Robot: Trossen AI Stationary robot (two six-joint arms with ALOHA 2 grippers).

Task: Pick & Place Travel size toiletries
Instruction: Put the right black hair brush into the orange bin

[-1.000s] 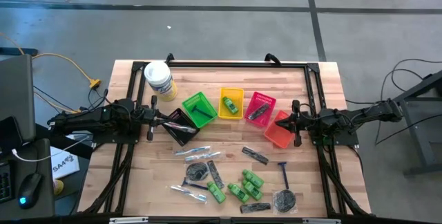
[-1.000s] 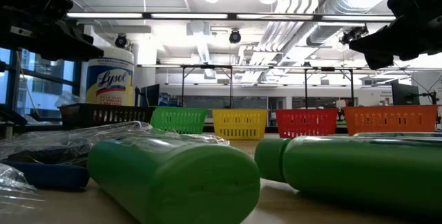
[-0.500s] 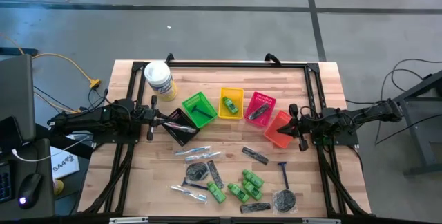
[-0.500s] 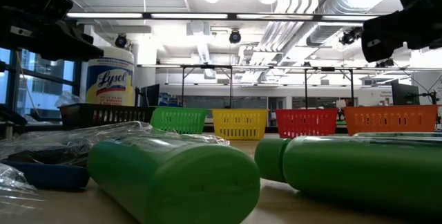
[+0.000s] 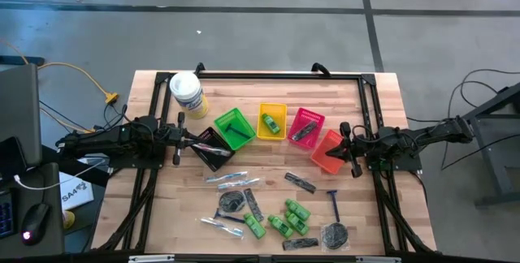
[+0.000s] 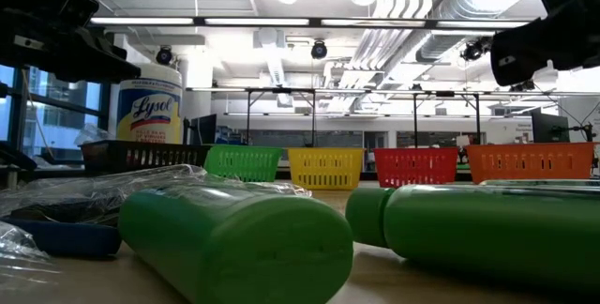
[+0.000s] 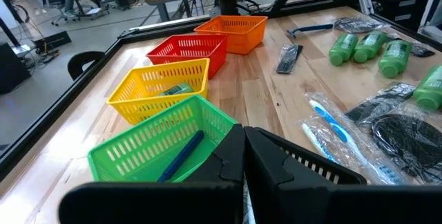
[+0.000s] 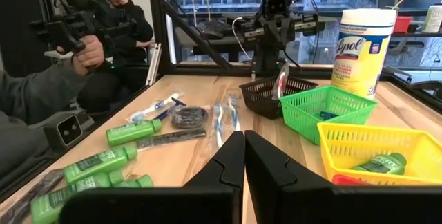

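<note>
1. Since a second ago my right gripper (image 5: 344, 150) has slid a little toward the near side of the table, and it now hangs over the orange basket (image 5: 327, 152). My left gripper (image 5: 192, 141) has not moved; it waits over the black basket (image 5: 213, 149).

2. Both of my hands are pinched together and hold nothing. In each wrist view the two dark fingers touch with no gap.

3. Five small baskets sit in a row across the middle of the table: black, green basket (image 5: 234, 127), yellow basket (image 5: 272, 121), red basket (image 5: 306, 126) and orange. I think each one is for one kind of thing, so the sorting stays neat.

4. Some things are in already. A blue-handled stick lies in the green basket, a green bottle (image 8: 376, 163) lies in the yellow one, and a dark comb lies in the red one.

5. Most of the travel size toiletries (image 5: 276, 210) lie loose on the near half of the table: green mini bottles (image 5: 290, 217), a blue razor (image 5: 334, 204), clear-wrapped sticks (image 5: 231, 178), dark combs (image 5: 301, 183) and a round dark packet (image 5: 335, 234). They are spread out flat, which I think makes each one easy to pick up.

6. I think my right hand has no load, so going for one of the loose things comes next.

7. A big white tub (image 5: 186, 93) with a yellow label stands at the far left. It reads "Lysol" in blue letters. I cannot read the writing on the bottles.

8. A person (image 8: 41, 79) sits beyond the table's near side, holding a dark handle.
</note>
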